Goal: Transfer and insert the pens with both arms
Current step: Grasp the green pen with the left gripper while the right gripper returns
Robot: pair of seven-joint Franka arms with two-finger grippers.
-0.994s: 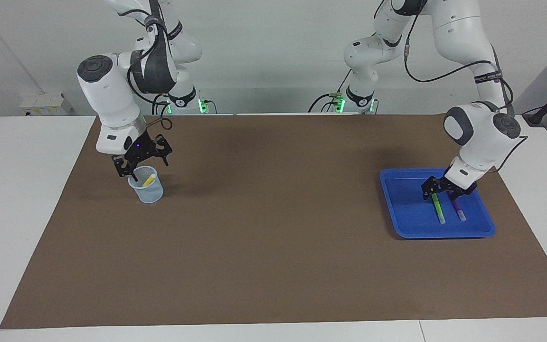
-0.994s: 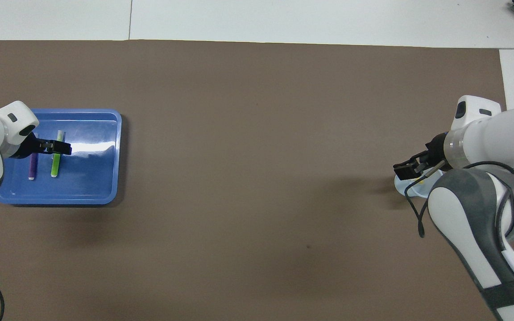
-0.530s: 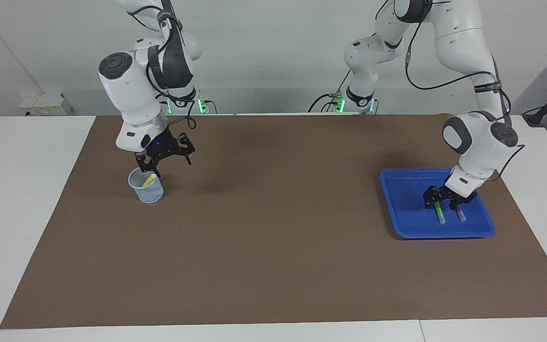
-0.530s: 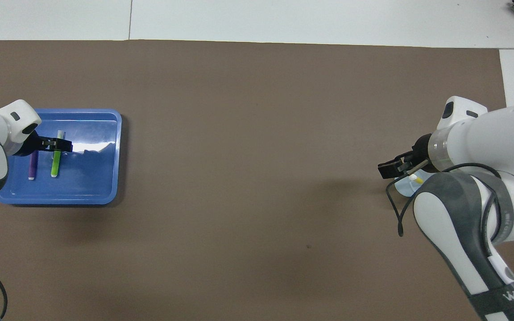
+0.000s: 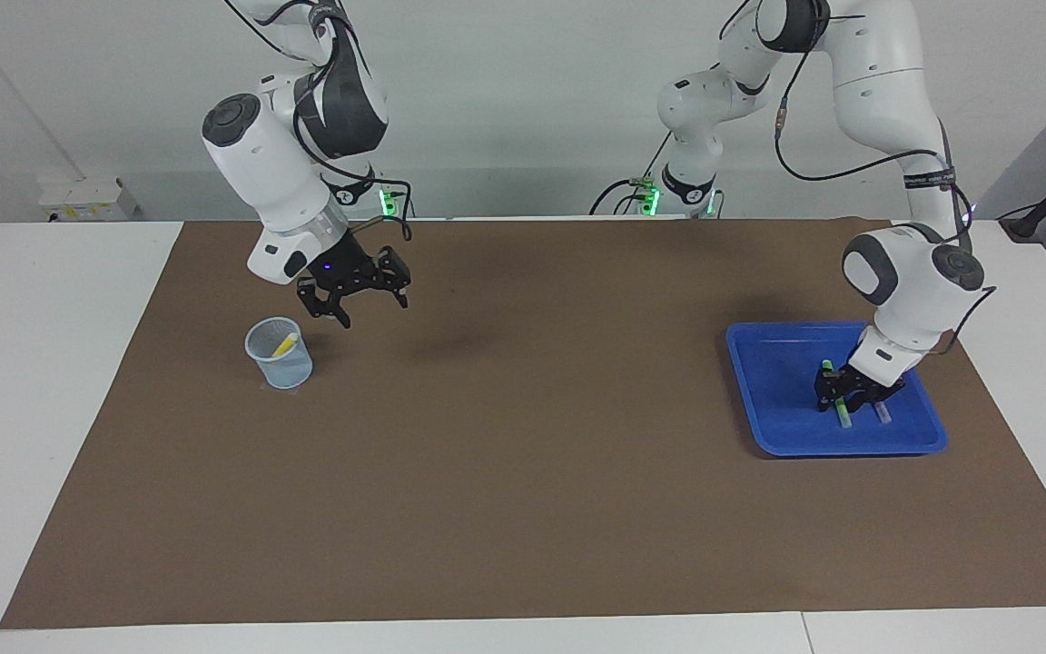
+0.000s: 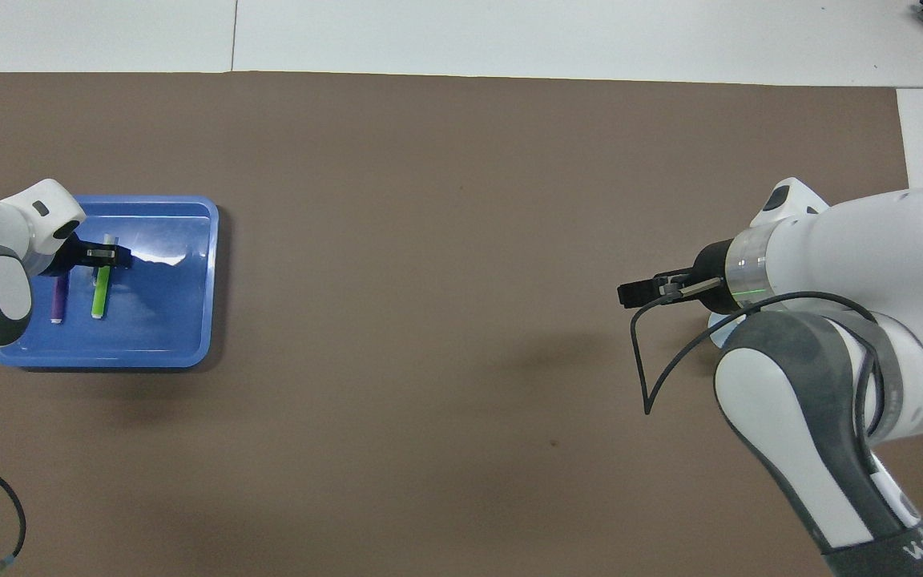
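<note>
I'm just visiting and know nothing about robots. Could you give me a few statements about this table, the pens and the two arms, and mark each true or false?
1. The yellow pen stands in the clear cup. True.
2. The green pen lies on the brown mat. False: it is in the blue tray, with the left gripper down on it.
3. The purple pen lies in the tray beside the green one. True.
4. The right gripper holds a pen. False: it is open and empty, up over the mat beside the cup.
5. The cup holds three pens. False: only the yellow one.

Two pens (image 5: 843, 400) lie side by side in tray (image 5: 773, 400), left arm's end; third pen (image 5: 284, 344) stands in cup (image 5: 280, 363), right arm's end.
</note>
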